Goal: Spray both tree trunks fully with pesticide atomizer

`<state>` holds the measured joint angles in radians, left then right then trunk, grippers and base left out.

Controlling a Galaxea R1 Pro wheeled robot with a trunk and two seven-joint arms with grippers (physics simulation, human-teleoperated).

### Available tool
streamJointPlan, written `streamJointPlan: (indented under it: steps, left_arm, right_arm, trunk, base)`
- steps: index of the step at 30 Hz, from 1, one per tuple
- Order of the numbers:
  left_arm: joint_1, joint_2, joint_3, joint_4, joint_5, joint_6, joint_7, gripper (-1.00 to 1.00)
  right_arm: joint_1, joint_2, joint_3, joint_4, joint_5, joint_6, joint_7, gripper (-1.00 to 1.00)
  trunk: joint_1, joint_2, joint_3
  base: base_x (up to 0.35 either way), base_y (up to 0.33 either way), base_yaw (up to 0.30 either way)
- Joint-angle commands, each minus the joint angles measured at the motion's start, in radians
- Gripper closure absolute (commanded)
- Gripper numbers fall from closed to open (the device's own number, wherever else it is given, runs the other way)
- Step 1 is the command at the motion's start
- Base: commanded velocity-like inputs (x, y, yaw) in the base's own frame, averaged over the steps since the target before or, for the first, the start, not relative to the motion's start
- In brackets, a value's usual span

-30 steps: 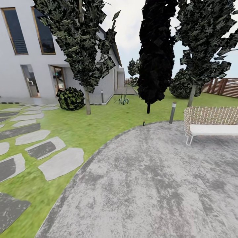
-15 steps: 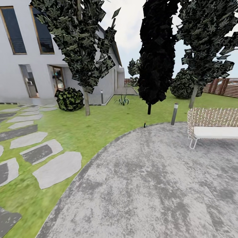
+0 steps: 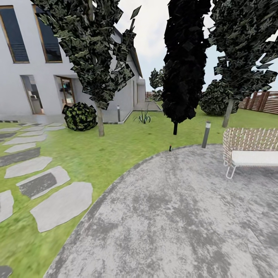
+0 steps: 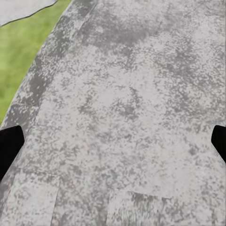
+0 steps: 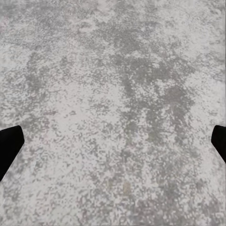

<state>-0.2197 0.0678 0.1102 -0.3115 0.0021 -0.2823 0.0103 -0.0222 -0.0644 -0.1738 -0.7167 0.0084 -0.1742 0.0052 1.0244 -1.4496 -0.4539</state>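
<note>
A: What is framed between the left gripper [image 4: 113,141] fingertips and the right gripper [image 5: 113,141] fingertips?

B: Bare paving [image 3: 173,216] beneath both; both are spread wide, nothing held, arms pointed downward.

A: Where is the atomizer [image 3: 170,148]?

B: Far beyond the fingers, at the paving's far edge, a small dark upright thing, probably it. Farther off, three trunks [image 3: 100,121] [image 3: 227,114] are seen.

A: Risk?

B: It could be knocked over if approached too fast.

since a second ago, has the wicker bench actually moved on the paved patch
No. The wicker bench slides right in the head view, but so do the bollard light and the fence; the bench keeps its place beside them, so the camera moved.
</note>
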Motion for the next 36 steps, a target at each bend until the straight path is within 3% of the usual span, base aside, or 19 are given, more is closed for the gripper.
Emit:
streamJointPlan:
  steps: [1,10,24,36]
  left_arm:
    - [-0.001,0.0,0.002,0.002,0.0,-0.004,0.001,-1.0]
    - [0.0,-0.001,-0.005,0.013,-0.014,-0.006,-0.001,-1.0]
    - [0.0,0.0,-0.006,0.015,-0.014,-0.006,-0.001,-1.0]
    - [0.0,0.0,-0.007,0.015,-0.014,-0.006,-0.001,-1.0]
  right_arm:
    - [-0.001,0.0,-0.001,0.0,0.001,-0.003,0.0,-1.0]
    - [-0.001,0.002,-0.001,0.067,0.002,-0.004,-0.001,-1.0]
    - [-0.001,0.005,0.0,0.089,0.002,-0.005,-0.001,-1.0]
    - [-0.001,0.005,0.001,0.094,0.004,-0.054,-0.001,-1.0]
  trunk:
    - [0.001,0.0,-0.001]
    - [0.001,0.0,-0.001]
    - [0.001,0.0,-0.001]
    - [0.001,0.0,-0.001]
  base:
    - [0.338,0.0,0.0]
    - [0.338,0.0,0.0]
    - [0.338,0.0,0.0]
    - [0.338,0.0,0.0]
